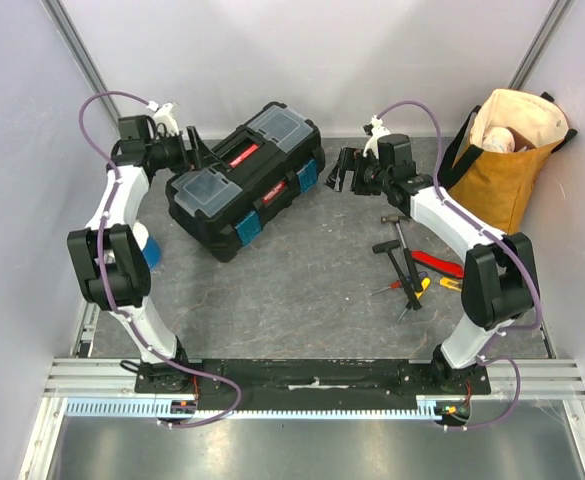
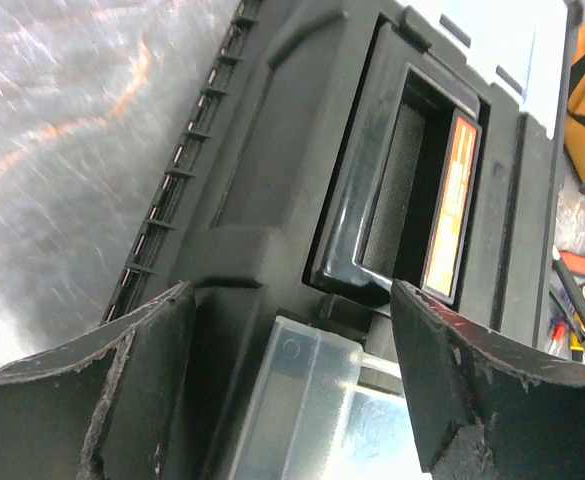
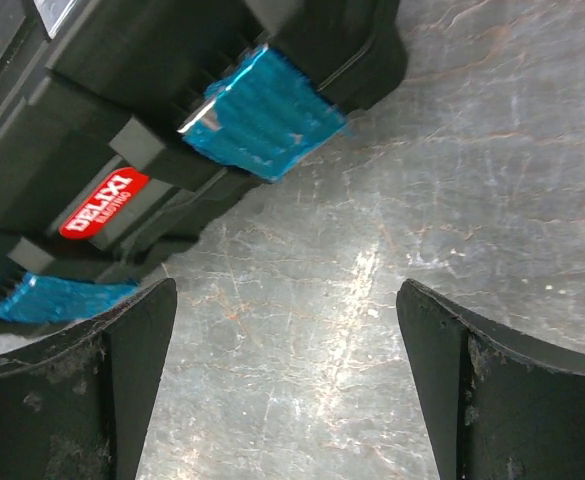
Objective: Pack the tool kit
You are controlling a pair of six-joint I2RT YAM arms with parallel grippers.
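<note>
The black toolbox [image 1: 247,180] lies closed and slanted at the back centre, with a red handle panel, blue latches [image 3: 267,115] and two clear lids [image 2: 312,410]. My left gripper [image 1: 194,150] is open and empty at the box's back left edge; in the left wrist view it [image 2: 292,330] straddles a clear lid beside the handle recess. My right gripper [image 1: 337,170] is open and empty just right of the box, over bare table [image 3: 287,300]. A hammer [image 1: 397,245], red-handled pliers [image 1: 437,263], screwdrivers [image 1: 407,290] and a yellow knife [image 1: 450,283] lie on the table at the right.
A mustard-yellow tote bag [image 1: 502,150] stands in the back right corner. A small blue-and-white cup [image 1: 150,250] sits behind the left arm near the left wall. Grey walls close in the table on three sides.
</note>
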